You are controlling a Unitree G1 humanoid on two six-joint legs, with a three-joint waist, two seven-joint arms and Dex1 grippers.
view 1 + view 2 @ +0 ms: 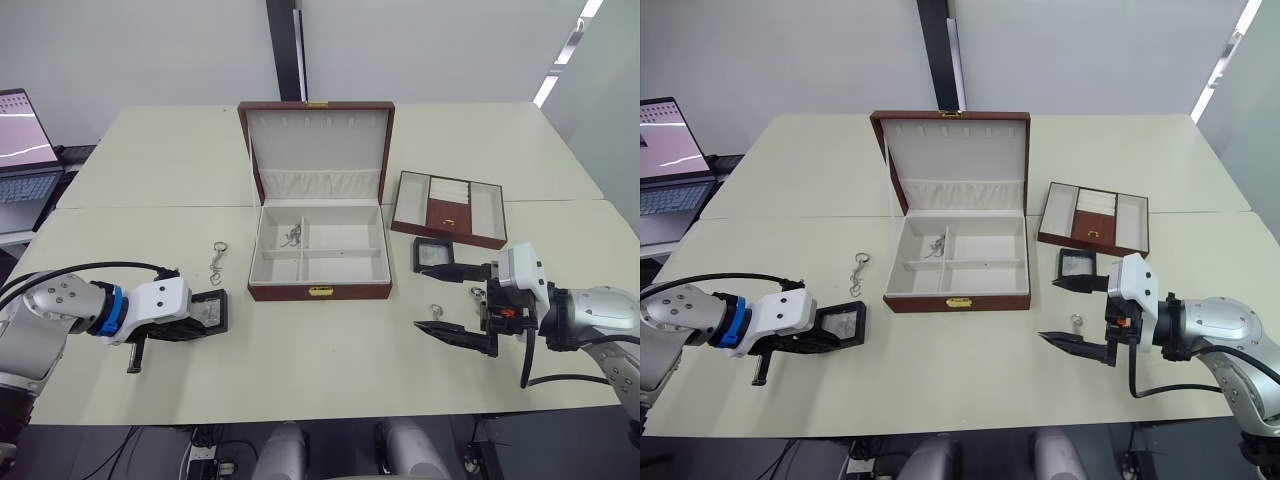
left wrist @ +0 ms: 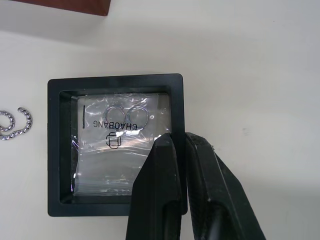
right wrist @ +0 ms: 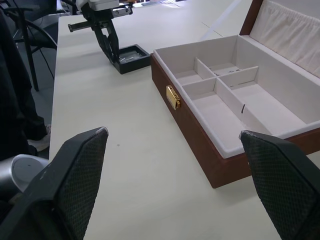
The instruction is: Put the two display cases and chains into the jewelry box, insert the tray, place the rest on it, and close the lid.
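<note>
The jewelry box (image 1: 320, 290) stands open at mid-table with its lid (image 1: 317, 150) upright. One chain (image 1: 291, 236) lies in a back compartment. A second chain (image 1: 217, 262) lies on the table to the box's left. My left gripper (image 2: 178, 141) is shut on the edge of one display case (image 2: 115, 145), which sits low at the table left of the box. The other display case (image 1: 435, 255) lies right of the box, beside the far finger of my open right gripper (image 1: 432, 298). A small silver ring piece (image 1: 436, 311) lies between that gripper's fingers. The tray (image 1: 450, 208) rests behind the right-hand case.
A laptop (image 1: 25, 150) stands at the far left edge. Another small silver piece (image 1: 478, 293) lies close to the right gripper's body. Bare tabletop (image 1: 320, 350) stretches in front of the box and between the two arms.
</note>
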